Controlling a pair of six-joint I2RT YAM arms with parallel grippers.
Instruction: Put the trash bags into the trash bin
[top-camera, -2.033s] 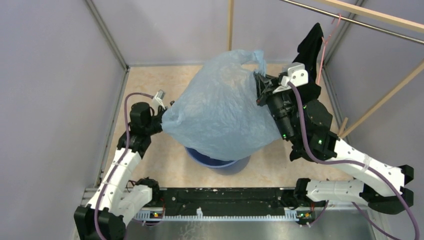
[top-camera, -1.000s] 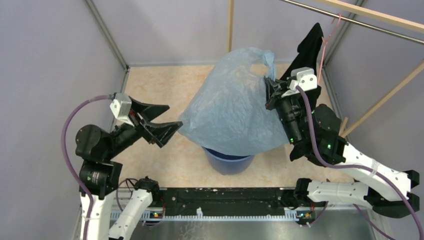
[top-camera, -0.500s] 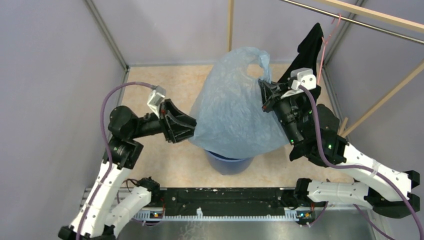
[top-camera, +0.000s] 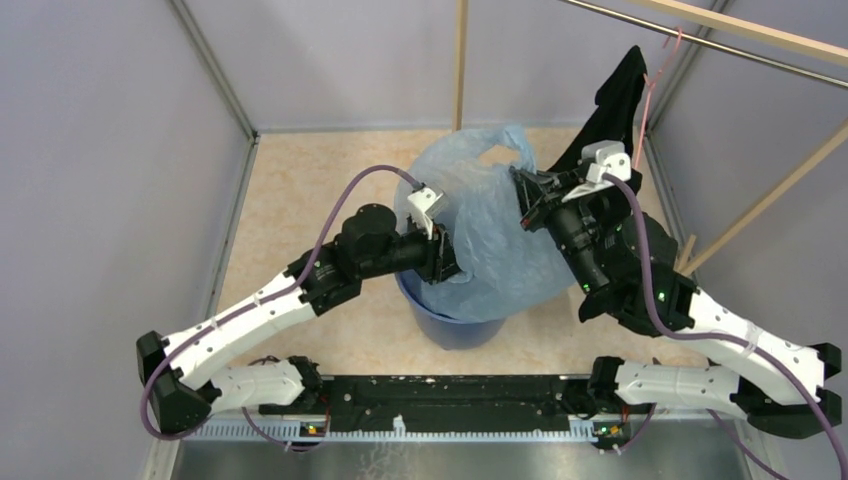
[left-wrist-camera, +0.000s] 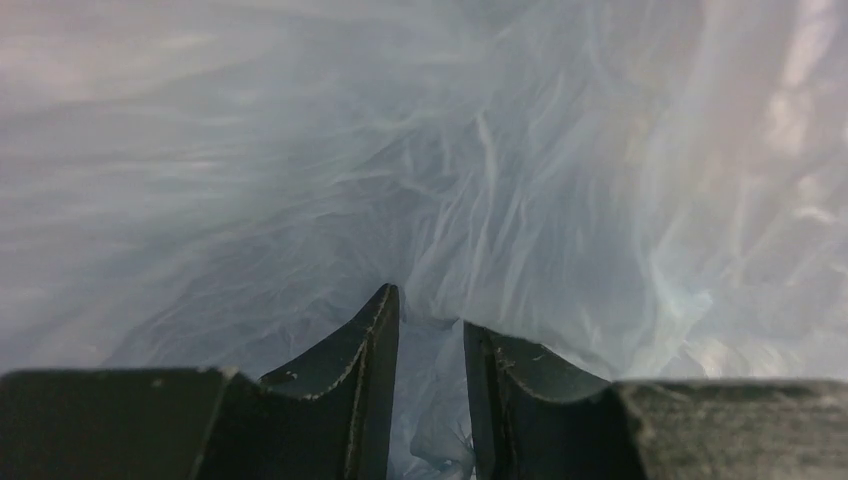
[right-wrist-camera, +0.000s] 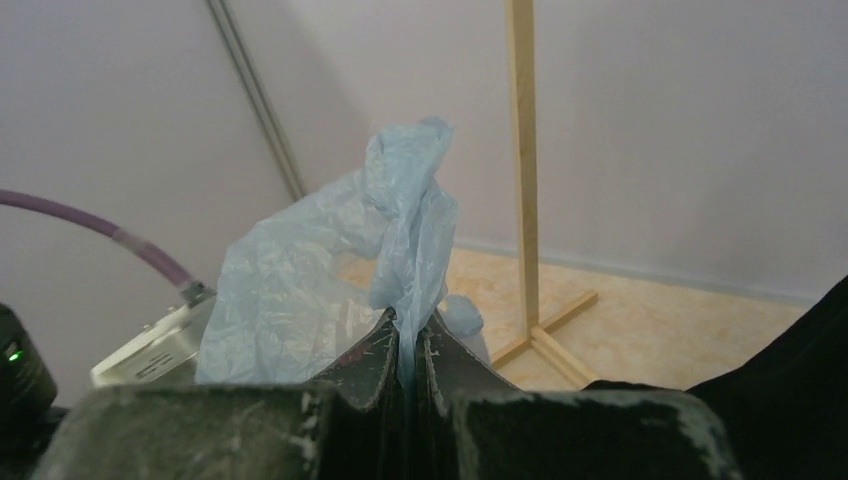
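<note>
A light-blue trash bag (top-camera: 492, 240) drapes over the mouth of a blue trash bin (top-camera: 457, 328). The right gripper (right-wrist-camera: 408, 338) pinches its top edge. The left gripper (left-wrist-camera: 430, 335) sits buried in the plastic, jaws nearly together; whether it grips is unclear.

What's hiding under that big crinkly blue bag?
The blue trash bin sits under the trash bag. Only its near rim and wall show; the bag covers its mouth, so its inside cannot be seen.
</note>
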